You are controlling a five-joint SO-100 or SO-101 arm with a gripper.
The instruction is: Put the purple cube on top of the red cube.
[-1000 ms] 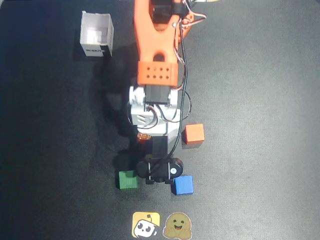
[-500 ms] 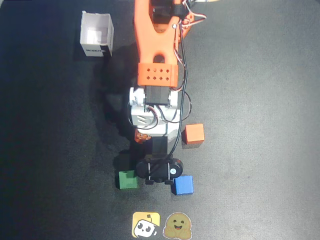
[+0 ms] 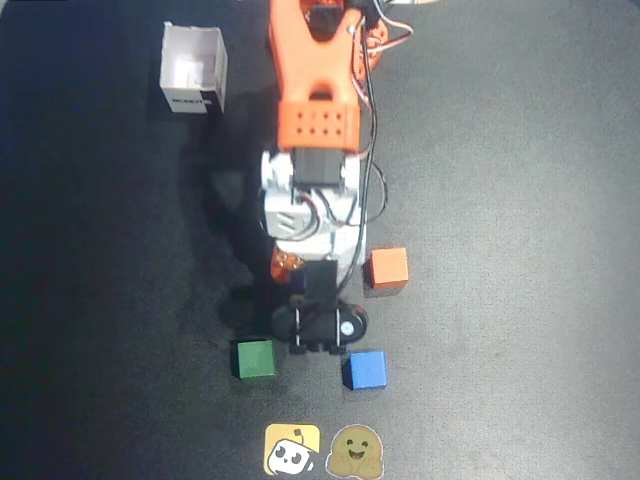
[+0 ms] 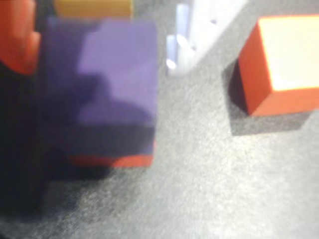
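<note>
In the wrist view the purple cube (image 4: 107, 79) sits on top of the red cube (image 4: 114, 160), of which only a thin strip shows below it. My gripper (image 4: 99, 62) straddles the purple cube. The orange finger (image 4: 20, 40) is at its left side. The white finger (image 4: 184, 35) stands off its right side with a strip of mat between them, so the jaws look open. In the overhead view the gripper (image 3: 300, 275) and the arm cover both cubes almost wholly.
An orange cube (image 3: 387, 268) lies to the right of the stack and also shows in the wrist view (image 4: 284, 64). A green cube (image 3: 256, 358) and a blue cube (image 3: 366, 369) lie nearer the front. A white open box (image 3: 194, 68) stands at the back left. A yellowish edge (image 4: 92, 7) shows behind the purple cube.
</note>
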